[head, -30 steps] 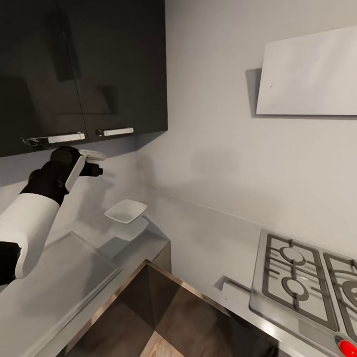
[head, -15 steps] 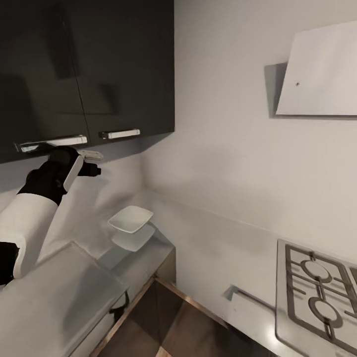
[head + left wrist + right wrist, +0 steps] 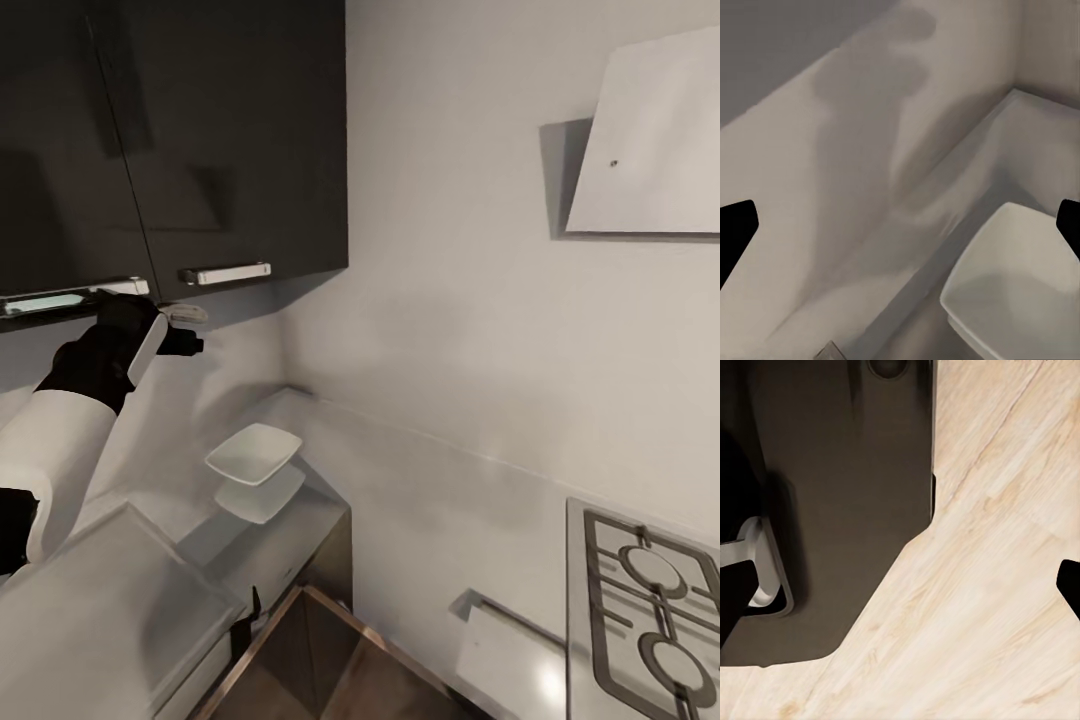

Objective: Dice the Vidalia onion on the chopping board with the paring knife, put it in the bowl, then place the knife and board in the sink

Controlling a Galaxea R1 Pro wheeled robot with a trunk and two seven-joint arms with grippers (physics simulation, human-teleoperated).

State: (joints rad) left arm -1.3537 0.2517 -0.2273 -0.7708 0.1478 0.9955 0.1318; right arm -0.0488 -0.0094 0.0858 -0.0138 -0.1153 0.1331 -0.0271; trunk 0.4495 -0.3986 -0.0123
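One bowl (image 3: 254,452) is sitting on the grey surface (image 3: 120,590) in the corner; no onion is showing. The left hand (image 3: 190,330) is hovering above it, fingers spread wide, holding nothing; the right hand (image 3: 904,585) is hanging wide over the wood floor (image 3: 1005,607). I'd be turning toward the sink first.

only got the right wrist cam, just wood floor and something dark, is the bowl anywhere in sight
Observer: Yes. In the head view, the bowl sits on the countertop near the wall corner.
Operator: where's the left arm
Observer: The left gripper is raised just below the black cabinets.
Operator: holding anything
Observer: No. The left wrist view shows its fingers spread wide with nothing between them.
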